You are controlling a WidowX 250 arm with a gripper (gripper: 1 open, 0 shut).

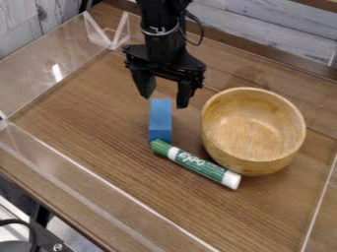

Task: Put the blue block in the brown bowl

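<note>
Currently we note the gripper (165,95) pointing down, fingers spread apart and holding nothing, just above the far end of the blue block (160,120). We see the block flat on the wooden table (79,128), between the brown bowl (253,129) and open tabletop, with a green-and-white marker (194,163) just in front.

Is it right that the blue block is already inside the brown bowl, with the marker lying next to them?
Not quite. In the camera view the blue block is still on the table, left of the brown bowl, under the open claw. The marker does lie next to them.
</note>
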